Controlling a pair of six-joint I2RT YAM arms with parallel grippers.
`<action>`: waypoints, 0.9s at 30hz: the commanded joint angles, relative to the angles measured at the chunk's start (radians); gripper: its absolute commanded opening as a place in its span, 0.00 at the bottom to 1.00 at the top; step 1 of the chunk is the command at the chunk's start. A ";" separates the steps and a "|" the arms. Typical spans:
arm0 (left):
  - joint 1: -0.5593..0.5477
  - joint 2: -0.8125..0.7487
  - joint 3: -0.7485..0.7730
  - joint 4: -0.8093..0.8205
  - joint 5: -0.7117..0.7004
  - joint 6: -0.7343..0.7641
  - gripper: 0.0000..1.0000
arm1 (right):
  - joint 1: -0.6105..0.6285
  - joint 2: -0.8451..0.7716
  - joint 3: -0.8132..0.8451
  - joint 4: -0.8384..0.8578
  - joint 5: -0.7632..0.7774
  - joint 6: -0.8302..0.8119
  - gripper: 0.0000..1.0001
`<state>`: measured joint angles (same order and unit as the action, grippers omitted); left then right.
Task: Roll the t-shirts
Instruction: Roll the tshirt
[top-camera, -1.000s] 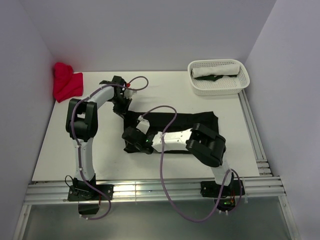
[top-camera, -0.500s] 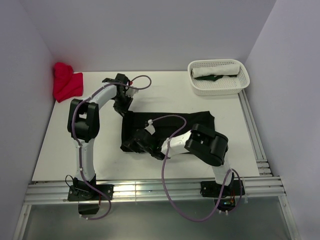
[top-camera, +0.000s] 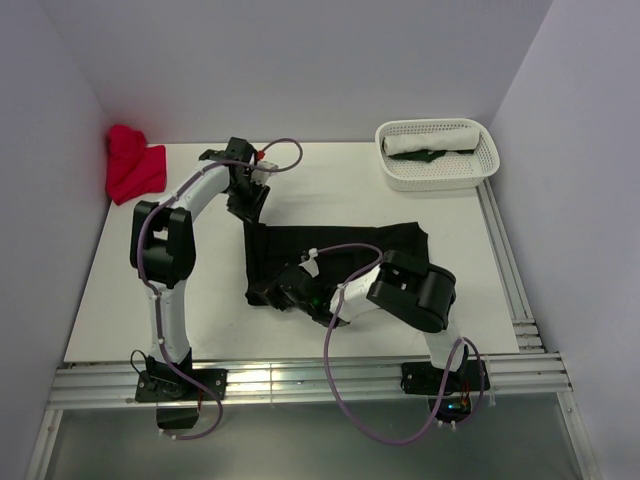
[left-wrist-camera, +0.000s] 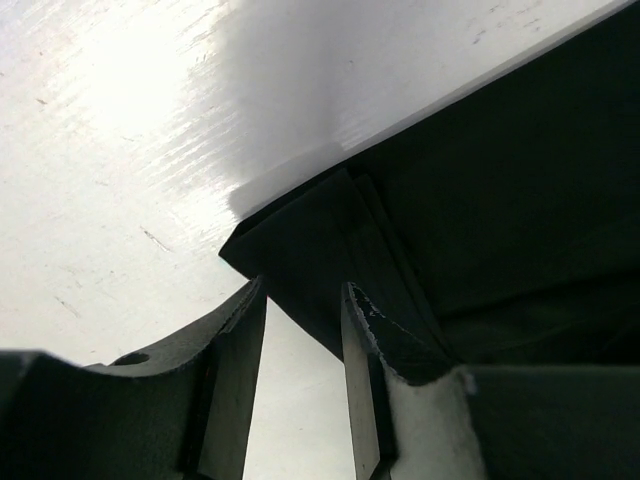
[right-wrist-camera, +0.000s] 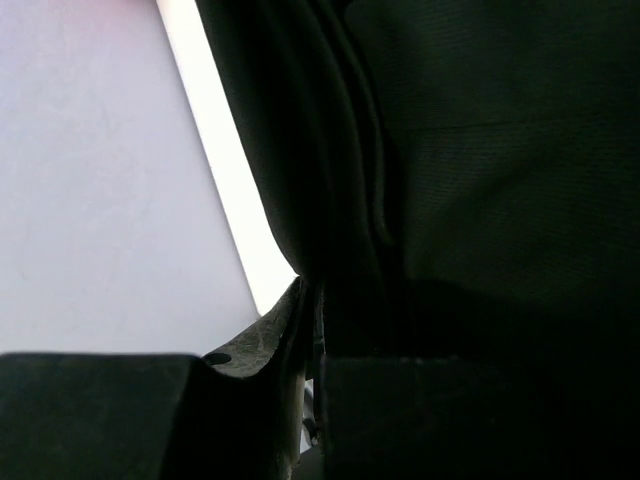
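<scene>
At the near-left corner of the black t-shirt (top-camera: 390, 245), which lay mid-worktop, the right gripper (top-camera: 264, 295) was largely lost against dark cloth. Its wrist view showed little but folds, with the jaws pinched shut on the fabric. Its arm covered the shirt's near edge. A red t-shirt (top-camera: 130, 165) sat bunched in the worktop's (top-camera: 120, 300) far-left corner. A white basket (top-camera: 437, 180) holding rolled shirts stood at the far-right corner. The left gripper (left-wrist-camera: 300, 300) stood with its fingers apart at the black shirt's far-left corner, clamping nothing.
</scene>
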<state>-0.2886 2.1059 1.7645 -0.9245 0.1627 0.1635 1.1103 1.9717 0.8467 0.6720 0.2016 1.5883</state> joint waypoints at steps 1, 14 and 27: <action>0.000 -0.066 0.049 -0.008 0.055 0.004 0.42 | 0.008 0.004 -0.026 0.090 0.042 0.055 0.04; 0.160 -0.182 -0.151 0.065 0.254 -0.022 0.63 | 0.006 0.030 -0.040 0.115 0.050 0.084 0.04; 0.183 -0.066 -0.286 0.184 0.386 -0.140 0.68 | 0.006 0.030 -0.049 0.104 0.064 0.081 0.03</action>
<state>-0.1062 2.0167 1.4918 -0.8021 0.4850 0.0696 1.1110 2.0010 0.8112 0.7555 0.2249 1.6608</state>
